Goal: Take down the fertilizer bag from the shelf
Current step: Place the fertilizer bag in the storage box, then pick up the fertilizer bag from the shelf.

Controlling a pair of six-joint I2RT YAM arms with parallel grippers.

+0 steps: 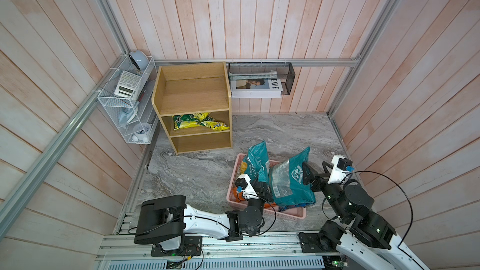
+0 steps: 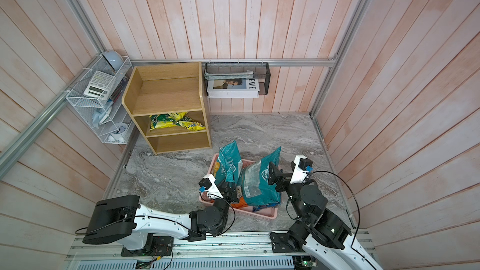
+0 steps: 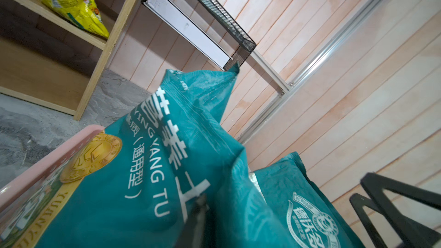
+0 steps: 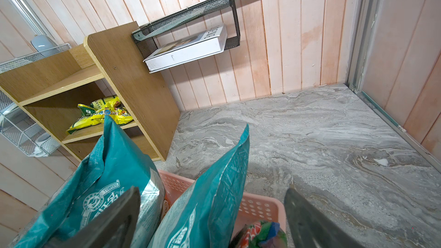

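Shelf point(image 1: 192, 92) of light oak stands well beyond the left fingers point(image 2: 230, 190), a yellow bag point(image 1: 200, 124) lying flat on its middle tier. The teal fertilizer bag point(image 1: 257, 162) is off the shelf. It stands on end in the pink basket point(image 4: 260, 207) on the grey desk point(image 1: 197, 172), long axis near upright, top edge tipped toward the shelf, printed face toward the left arm. It rises directly ahead of the left fingers, close against them. Only one dark, blurred finger shows in the left wrist view, so I cannot tell whether they grip it. Wrist and basket wall hide its foot. A second teal bag point(image 1: 293, 177) leans beside it, and the right fingers point(image 1: 307, 174) stand spread wide at that bag's far edge.
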